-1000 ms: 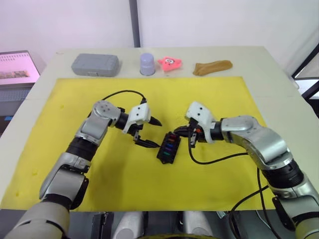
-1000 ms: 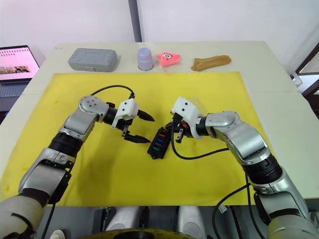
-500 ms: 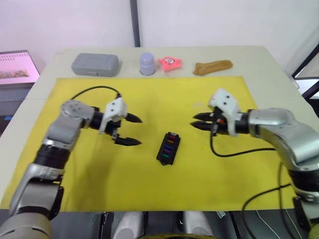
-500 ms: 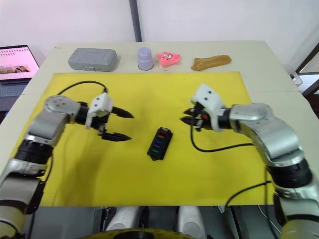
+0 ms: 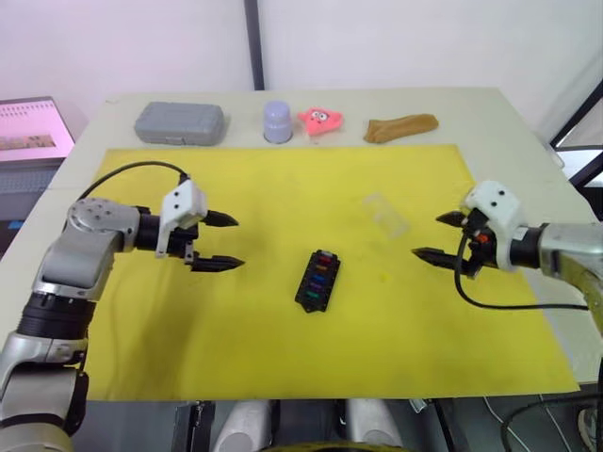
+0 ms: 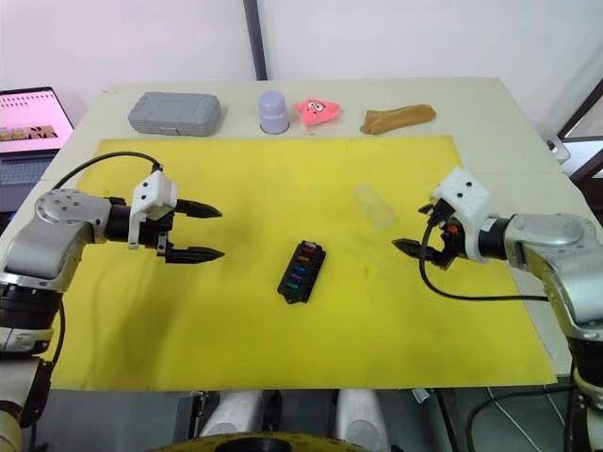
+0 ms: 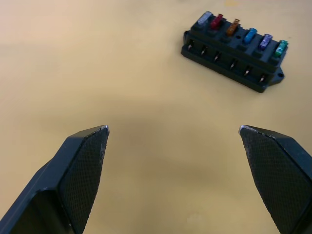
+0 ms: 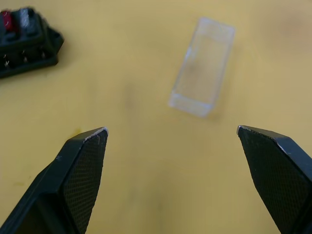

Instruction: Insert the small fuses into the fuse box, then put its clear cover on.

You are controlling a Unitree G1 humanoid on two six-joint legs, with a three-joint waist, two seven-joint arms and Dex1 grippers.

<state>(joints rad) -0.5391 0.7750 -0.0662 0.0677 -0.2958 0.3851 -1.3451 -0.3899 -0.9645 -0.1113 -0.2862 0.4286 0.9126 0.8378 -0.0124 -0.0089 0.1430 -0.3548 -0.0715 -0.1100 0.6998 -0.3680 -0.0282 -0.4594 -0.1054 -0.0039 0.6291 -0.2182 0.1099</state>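
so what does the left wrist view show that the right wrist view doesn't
Left wrist view alone: the whole fuse box with all six fuses seated in a row, grey, red, amber, blue, purple and green, framed by the open left end effector.

Right wrist view alone: the clear cover lying by itself on the mat, apart from the box, ahead of the open right end effector.

Both: the yellow mat and the fuse box, though the right wrist view catches just one end of it, with a red and a grey fuse.

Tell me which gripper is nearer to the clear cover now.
The right. The right gripper is open, just to the robot's right of the clear cover on the yellow mat. The left gripper, also open, is far off on the other side, beyond the fuse box.
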